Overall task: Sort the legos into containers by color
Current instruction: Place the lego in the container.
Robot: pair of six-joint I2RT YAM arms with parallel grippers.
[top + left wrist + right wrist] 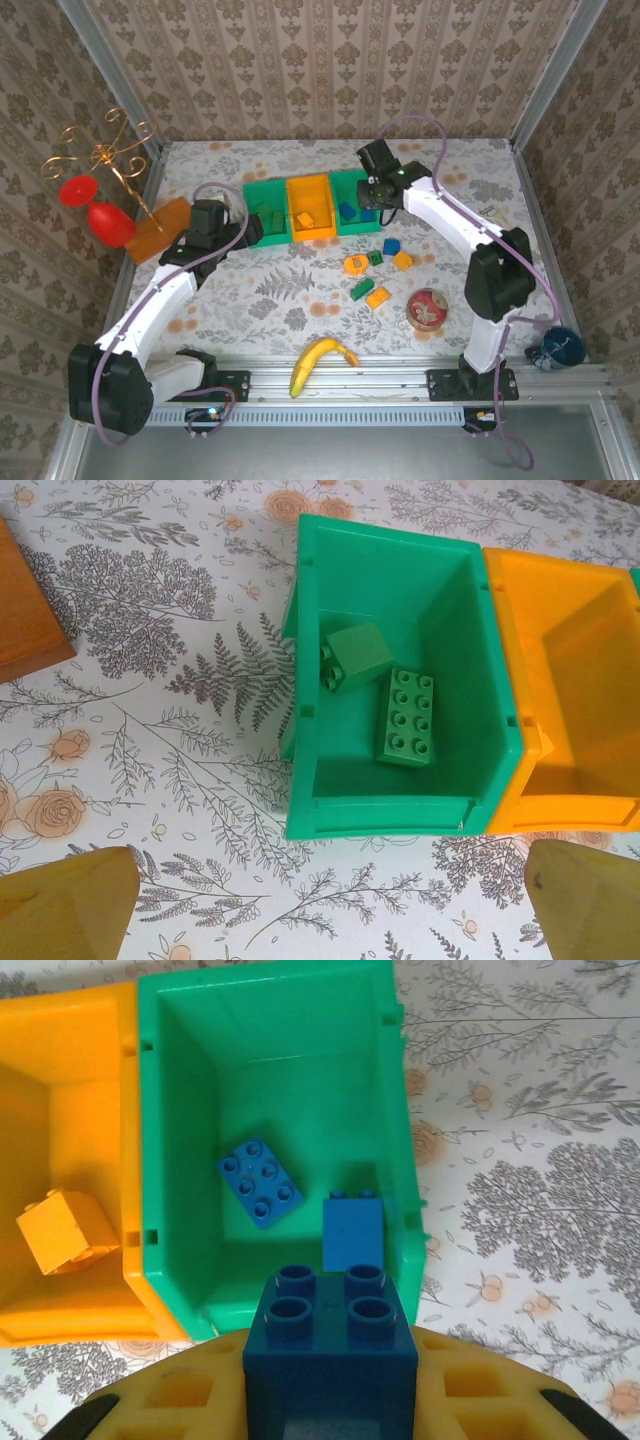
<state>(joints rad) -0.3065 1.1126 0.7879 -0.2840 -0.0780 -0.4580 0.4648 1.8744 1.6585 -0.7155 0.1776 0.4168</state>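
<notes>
Three joined containers stand in a row: a left green bin (262, 192), an orange bin (309, 183) and a right green bin (349, 181). My right gripper (330, 1400) is shut on a dark blue lego (330, 1345), held studs-up just above the near rim of the right green bin (400, 1110). Two blue legos (260, 1182) lie inside that bin. An orange lego (67, 1230) lies in the orange bin (60, 1040). My left gripper (325, 910) hangs open and holds nothing, just in front of the left green bin (390, 815), which holds two green legos (405, 718).
Several loose legos (378, 297), orange, green and blue, lie on the floral table right of centre. A round tin (428, 309) and a banana (320, 358) lie nearer the front. A flat orange board (160, 230) and a gold stand with red glasses (100, 200) are at the left.
</notes>
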